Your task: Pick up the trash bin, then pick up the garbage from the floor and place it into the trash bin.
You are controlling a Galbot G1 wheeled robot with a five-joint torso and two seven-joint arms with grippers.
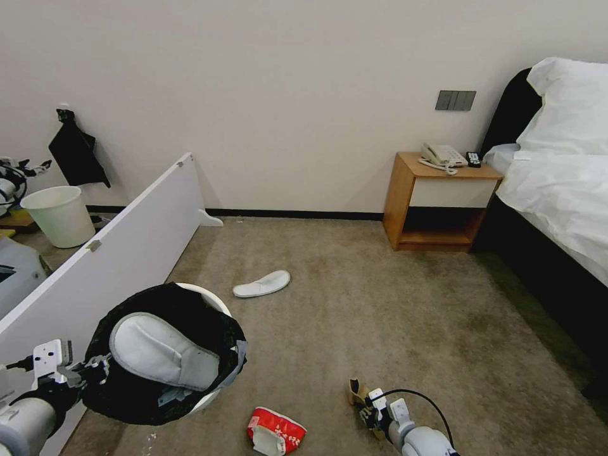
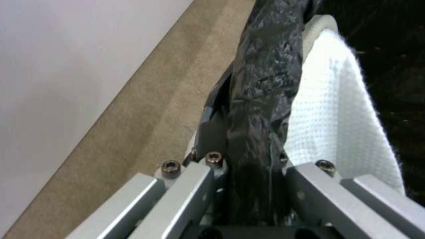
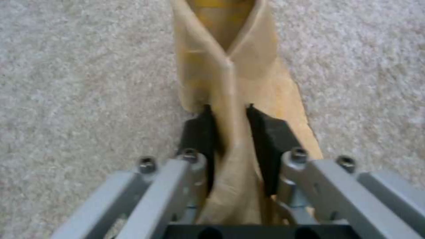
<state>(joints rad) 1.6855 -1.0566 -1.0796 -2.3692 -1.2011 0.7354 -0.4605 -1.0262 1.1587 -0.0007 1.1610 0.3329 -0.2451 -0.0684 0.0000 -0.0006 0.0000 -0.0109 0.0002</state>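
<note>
My left gripper (image 1: pixel 95 370) is shut on the black-bagged rim of the trash bin (image 1: pixel 209 297), held at the lower left; the wrist view shows the bag-covered trash bin rim (image 2: pixel 257 99) pinched between the jaws. A white slipper (image 1: pixel 164 351) lies inside the bin, seen close up as the white slipper (image 2: pixel 336 122). My right gripper (image 1: pixel 366 405) is low over the carpet, shut on a brown paper bag (image 1: pixel 356 391); the wrist view shows the brown paper bag (image 3: pixel 230 83) squeezed between the black pads (image 3: pixel 270 132). Another slipper (image 1: pixel 261 284) and a red-white wrapper (image 1: pixel 275 430) lie on the floor.
A white panel (image 1: pixel 126 247) leans along the left. Behind it stands a plain white bucket (image 1: pixel 60 215). A wooden nightstand (image 1: pixel 437 202) with a phone stands at the back wall, and the bed (image 1: pixel 557 190) runs along the right. Carpet (image 1: pixel 392 316) lies between.
</note>
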